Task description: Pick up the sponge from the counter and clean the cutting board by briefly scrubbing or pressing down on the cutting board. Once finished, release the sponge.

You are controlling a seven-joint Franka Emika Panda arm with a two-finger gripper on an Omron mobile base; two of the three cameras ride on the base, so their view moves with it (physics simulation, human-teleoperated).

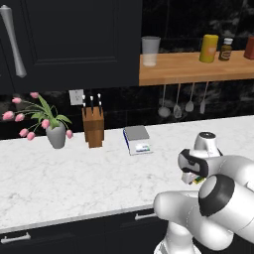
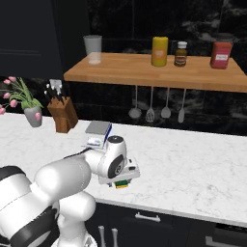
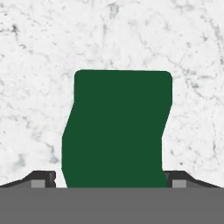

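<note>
The sponge (image 3: pixel 116 127) turns its dark green scrub layer to the hand view, close up and slightly skewed. Its yellow body peeks out under the hand (image 2: pixel 122 184) near the front edge of the white marble counter (image 2: pixel 193 169). My gripper (image 3: pixel 111 178) points straight down over it, one dark fingertip (image 3: pixel 43 177) on each side, open around the sponge. In the left base view the gripper (image 1: pixel 196 178) hangs low behind my own arm, with a sliver of the sponge (image 1: pixel 199 180) showing. The cutting board is out of view.
At the back of the counter (image 1: pixel 74 178) stand a knife block (image 1: pixel 93 126), a small scale (image 1: pixel 137 139) and a vase of pink tulips (image 1: pixel 55 134). A wooden wall shelf (image 1: pixel 198 67) holds a cup and bottles, with utensils (image 1: pixel 181 104) hanging beneath.
</note>
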